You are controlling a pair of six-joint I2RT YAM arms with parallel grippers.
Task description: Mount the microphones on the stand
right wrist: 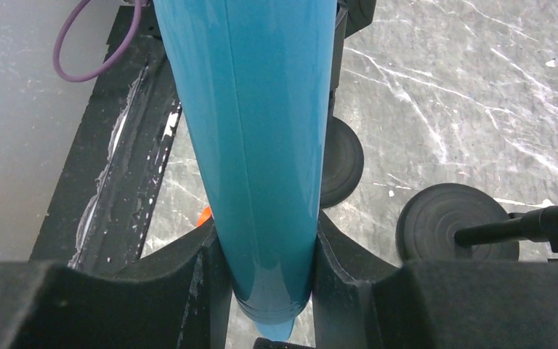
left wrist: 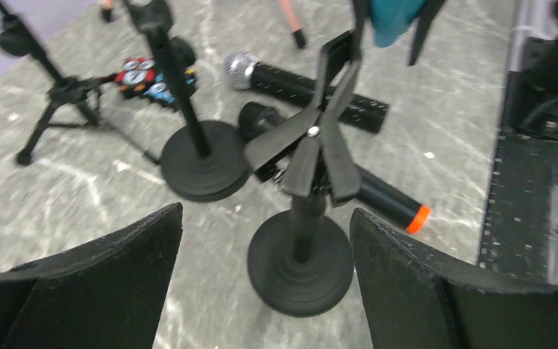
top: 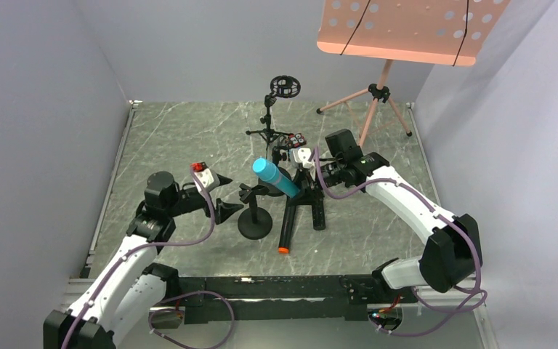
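Top view: the right gripper (top: 299,187) was clamped on the light blue microphone (top: 272,175), holding it tilted above the stand (top: 254,218), likely for insertion.

Left wrist view: the left gripper (left wrist: 265,218) stood wide open astride the stand, presumably to steady it.

Right wrist view: both fingers (right wrist: 349,269) pinched the microphone's body.

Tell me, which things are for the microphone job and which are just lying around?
For the job: blue microphone, in the right tool; black microphone with orange end; silver-headed microphone; clip stand; second round-foot stand.
Just lying around: pink music stand; colourful little gadget.
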